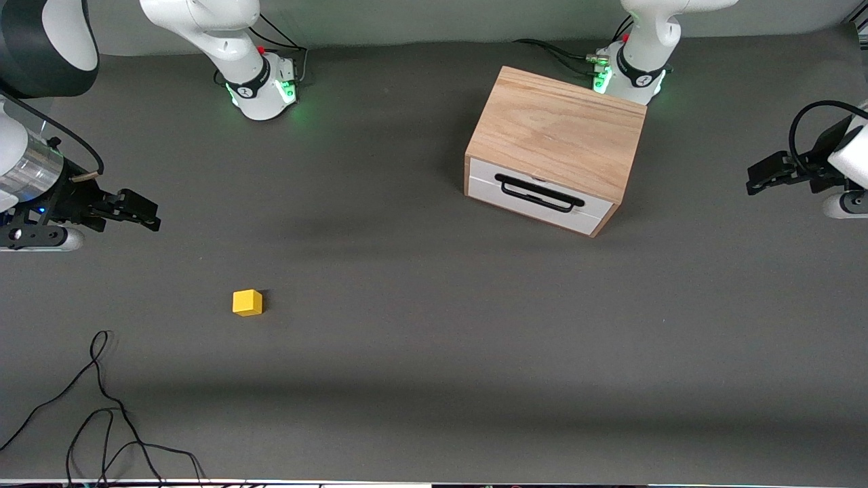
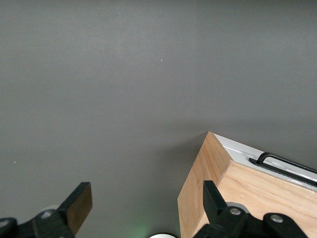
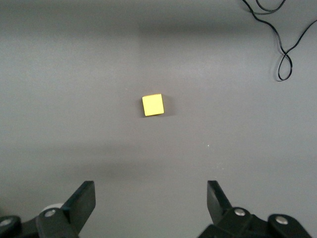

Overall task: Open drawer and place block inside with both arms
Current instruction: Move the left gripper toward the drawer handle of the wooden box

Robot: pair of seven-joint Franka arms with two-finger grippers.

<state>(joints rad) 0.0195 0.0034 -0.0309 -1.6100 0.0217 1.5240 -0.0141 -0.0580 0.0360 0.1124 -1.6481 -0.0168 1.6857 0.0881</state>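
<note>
The light-wood cabinet (image 1: 557, 132) stands near the left arm's base; its white drawer (image 1: 539, 196) with a black wire handle (image 1: 539, 192) is shut. A corner of the cabinet (image 2: 237, 193) and the handle (image 2: 287, 163) show in the left wrist view. The yellow block (image 1: 247, 302) lies on the grey table toward the right arm's end, nearer the front camera; it also shows in the right wrist view (image 3: 152, 105). My left gripper (image 1: 751, 177) hangs open and empty in the air at the left arm's end of the table. My right gripper (image 1: 154, 217) hangs open and empty at the right arm's end.
Loose black cables (image 1: 102, 400) lie on the table near the front edge at the right arm's end, also seen in the right wrist view (image 3: 282, 44). Both green-lit arm bases (image 1: 261, 88) stand along the table's back edge.
</note>
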